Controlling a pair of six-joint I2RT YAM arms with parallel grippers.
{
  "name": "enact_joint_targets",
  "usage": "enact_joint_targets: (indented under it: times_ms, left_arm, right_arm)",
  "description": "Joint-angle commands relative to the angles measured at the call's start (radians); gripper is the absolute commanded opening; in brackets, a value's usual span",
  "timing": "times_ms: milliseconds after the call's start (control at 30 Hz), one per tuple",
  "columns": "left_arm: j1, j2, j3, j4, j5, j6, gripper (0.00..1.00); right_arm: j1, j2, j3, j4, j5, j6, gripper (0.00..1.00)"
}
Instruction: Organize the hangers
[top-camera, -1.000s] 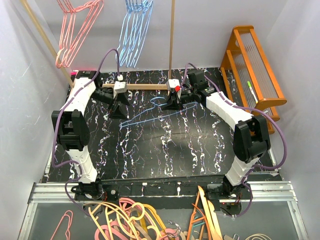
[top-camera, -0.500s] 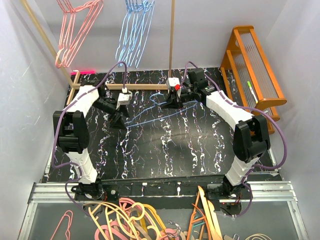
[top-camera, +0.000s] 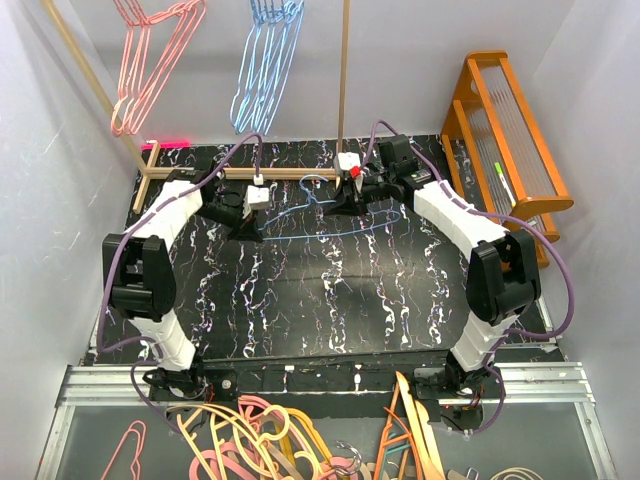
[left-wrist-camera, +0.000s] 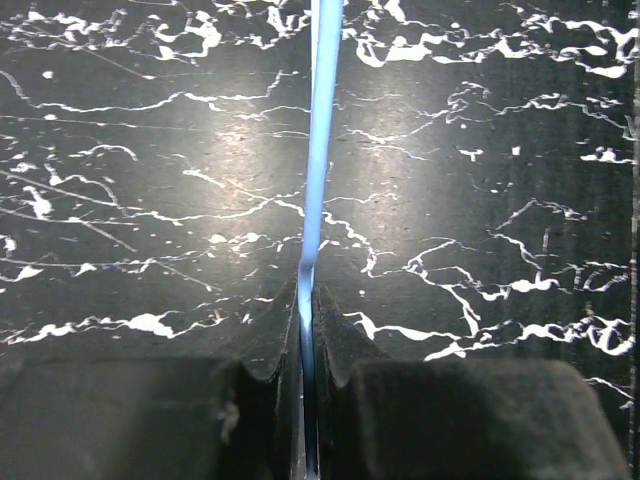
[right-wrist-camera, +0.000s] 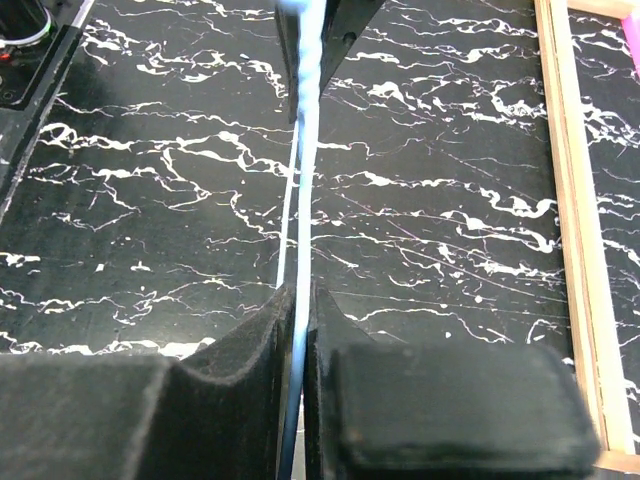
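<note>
Light blue hanger (top-camera: 322, 235) – at 12 o'clock zone of table (top-camera: 330, 300). Left gripper (left-wrist-camera: 307, 300) pinches wire at hanger's 9 o'clock corner; right gripper (right-wrist-camera: 300, 295) pinches near hook neck, 1 o'clock. Judged light, springy, slick – hold corners, not mid-span.

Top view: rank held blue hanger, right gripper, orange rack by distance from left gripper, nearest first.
1. The blue hanger: clamped in the left gripper.
2. The right gripper: to its right, gripping the same hanger.
3. The orange rack: far right, on the table.
</note>
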Motion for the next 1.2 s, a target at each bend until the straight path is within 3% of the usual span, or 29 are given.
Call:
enact_joint_targets:
  times_ms: [0, 33, 67, 100, 233, 367, 467, 600, 700, 833, 967, 1067, 1167]
  left_arm:
    - [-0.005, -0.125, -0.05, 0.114, 0.009, -0.104, 0.0]
    - [-0.003, -0.169, -0.079, 0.171, -0.017, -0.166, 0.0]
    - [0.001, -0.212, -0.11, 0.22, -0.046, -0.233, 0.0]
    - [0.006, -0.254, -0.132, 0.25, -0.078, -0.298, 0.0]
    - [0.044, -0.382, -0.18, 0.182, -0.235, -0.413, 0.0]
    - [0.112, -0.512, -0.262, 0.047, -0.367, -0.428, 0.0]
    - [0.167, -0.597, -0.333, -0.022, -0.439, -0.443, 0.0]
    - [0.216, -0.693, -0.392, -0.022, -0.524, -0.52, 0.0]
    - [0.236, -0.741, -0.374, -0.004, -0.563, -0.622, 0.0]
    - [0.237, -0.744, -0.246, 0.004, -0.593, -0.79, 0.0]
    - [0.256, -0.726, -0.115, -0.035, -0.607, -0.886, 0.0]
    - [0.28, -0.744, -0.133, -0.051, -0.722, -0.886, 0.0]
    - [0.28, -0.778, -0.165, -0.057, -0.738, -0.894, 0.0]
  right_arm:
    - [0.001, -0.007, 0.043, 0.034, 0.003, 0.005, 0.25]
    - [0.001, -0.011, 0.041, 0.045, 0.021, 0.02, 0.54]
    - [0.001, -0.018, 0.035, 0.068, 0.047, 0.043, 0.91]
    - [0.0, -0.025, 0.031, 0.098, 0.076, 0.078, 0.97]
    - [-0.022, -0.052, 0.044, 0.226, 0.209, 0.229, 0.98]
    - [-0.047, -0.067, 0.089, 0.323, 0.386, 0.323, 0.98]
    - [-0.052, -0.075, 0.118, 0.428, 0.6, 0.349, 0.98]
    - [-0.076, -0.058, 0.204, 0.508, 0.724, 0.379, 0.98]
    - [-0.088, -0.051, 0.243, 0.537, 0.805, 0.411, 0.98]
    - [-0.09, -0.052, 0.256, 0.503, 1.035, 0.48, 0.98]
    - [-0.115, -0.072, 0.234, 0.404, 0.931, 0.503, 0.98]
    - [-0.117, -0.102, 0.186, 0.398, 0.86, 0.512, 0.98]
    - [-0.117, -0.114, 0.16, 0.399, 0.855, 0.519, 0.98]
